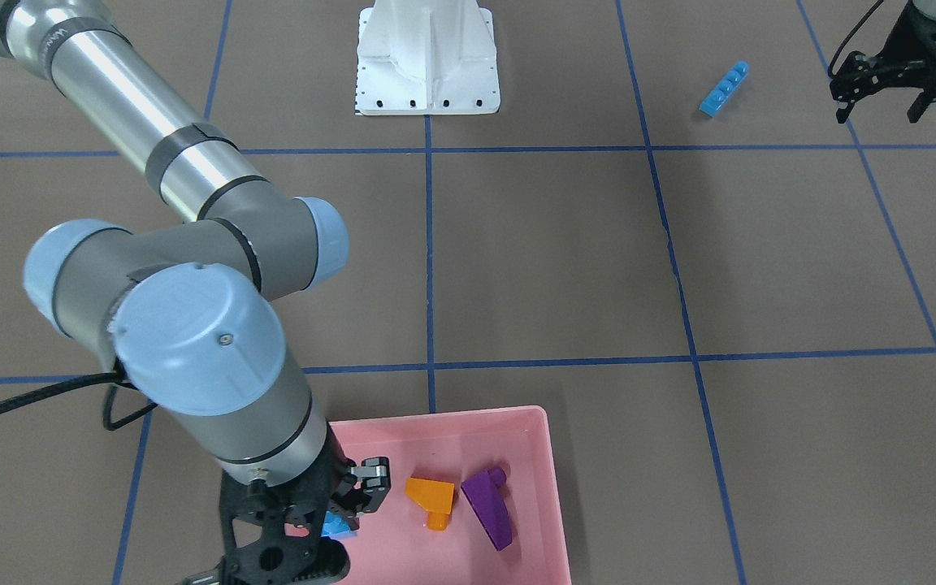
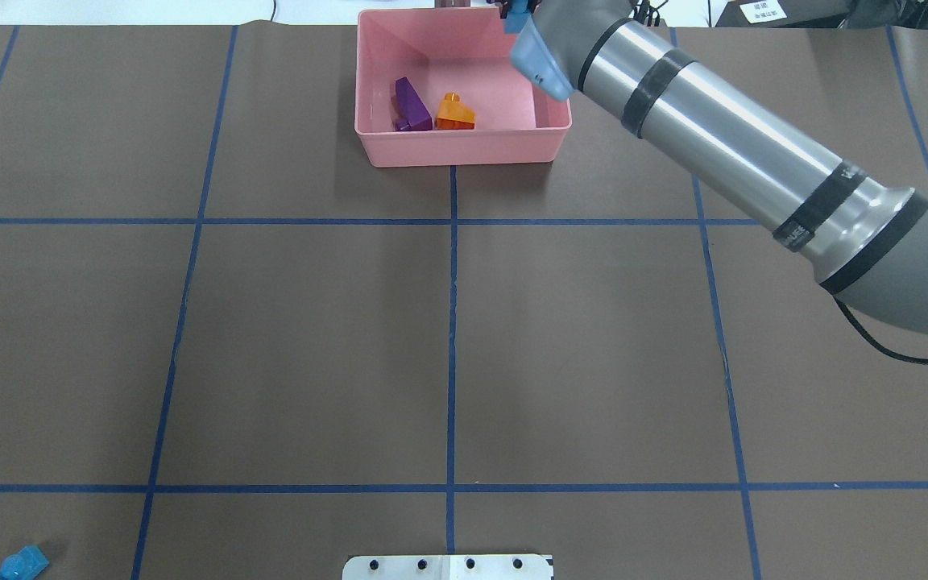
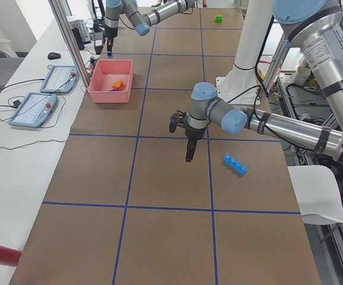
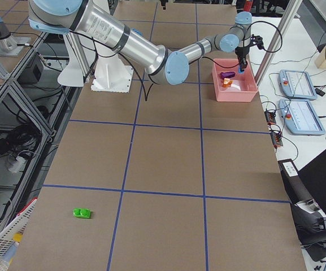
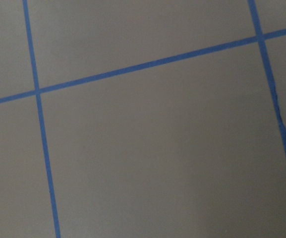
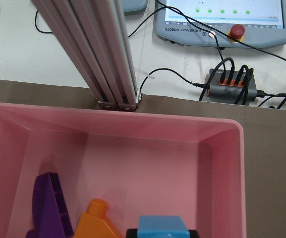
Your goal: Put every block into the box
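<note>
The shallow rectangular pink plastic tray [image 2: 464, 151] sits at the edge of the brown table [image 1: 557, 268] farthest from the robot.

The right gripper [image 6: 162, 234] hangs over the tray's interior, toward the tray's side on the robot's right. Its two black fingers [image 6: 132, 233] are clamped on the small glossy blue one-stud plastic brick [image 1: 339, 526], which is held clear above the tray floor.

The orange sloped plastic brick [image 1: 430, 498] and the purple sloped plastic brick [image 1: 490, 508] lie on the tray floor, just beside each other with a narrow gap between them. The orange one is between the purple one and the held blue brick.

The left gripper [image 1: 880, 112] hovers well apart from the tray, off toward the robot's left and nearer the robot than the tray is. Its fingers are spread apart with nothing between them.

The long blue four-stud plastic brick [image 1: 725, 88] lies flat on the table, well apart from the tray. It is near the left gripper but not touching it.

The green two-stud plastic brick [image 4: 82, 213] lies on the table far from the tray, toward the robot's right end.

The white robot base mount [image 1: 427, 65] stands straight across the table from the tray.
</note>
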Available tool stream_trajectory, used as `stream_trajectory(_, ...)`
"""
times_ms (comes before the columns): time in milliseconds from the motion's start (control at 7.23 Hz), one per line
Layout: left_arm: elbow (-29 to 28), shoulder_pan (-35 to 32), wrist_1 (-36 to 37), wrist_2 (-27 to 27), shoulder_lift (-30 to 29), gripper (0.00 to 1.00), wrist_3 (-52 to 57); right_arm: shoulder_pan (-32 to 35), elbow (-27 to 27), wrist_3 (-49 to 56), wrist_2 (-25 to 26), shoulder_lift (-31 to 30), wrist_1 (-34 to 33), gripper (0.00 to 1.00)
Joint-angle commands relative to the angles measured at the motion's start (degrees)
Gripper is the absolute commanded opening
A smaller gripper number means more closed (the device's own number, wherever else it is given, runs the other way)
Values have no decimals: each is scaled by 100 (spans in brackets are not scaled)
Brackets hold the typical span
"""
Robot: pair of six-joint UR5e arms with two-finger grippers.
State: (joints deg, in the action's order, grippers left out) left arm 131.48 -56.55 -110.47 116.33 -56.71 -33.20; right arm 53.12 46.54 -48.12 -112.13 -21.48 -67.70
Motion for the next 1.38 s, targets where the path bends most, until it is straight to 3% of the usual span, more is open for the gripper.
stream_trajectory(0, -8, 134, -1341, 354, 1150, 100, -20, -284, -136, -128, 594, 12, 318, 0)
stream_trajectory(138, -17, 405, -1572, 373, 1310, 100, -107, -285, -233, -128, 648, 12, 458, 18)
stream_trajectory(276, -17, 878, -1705, 373, 1329, 100, -551, -285, -242, -154, 710, 12, 460, 74)
stream_trajectory(415, -17, 1692, -1941, 173, 1312, 100, -1261, -276, -234, -250, 710, 12, 460, 98)
stream_trajectory(691, -43, 3527, -2503, -964, 1303, 100, -2771, -189, -199, -400, 623, 47, 434, 99)
stream_trajectory(829, -113, 4572, -2689, -1737, 1286, 100, -3650, -14, -59, -444, 222, 48, 233, 99)
stream_trajectory(968, -200, 5531, -2699, -2424, 1164, 100, -4363, 223, 351, -383, -321, 30, -421, 99)
stream_trajectory(1106, -245, 5976, -2691, -2735, 1015, 100, -4657, 390, 825, -296, -649, -5, -1168, 99)
stream_trajectory(1244, -324, 6015, -2699, -2764, 1004, 100, -4652, 531, 1482, -95, -913, -127, -2123, 99)
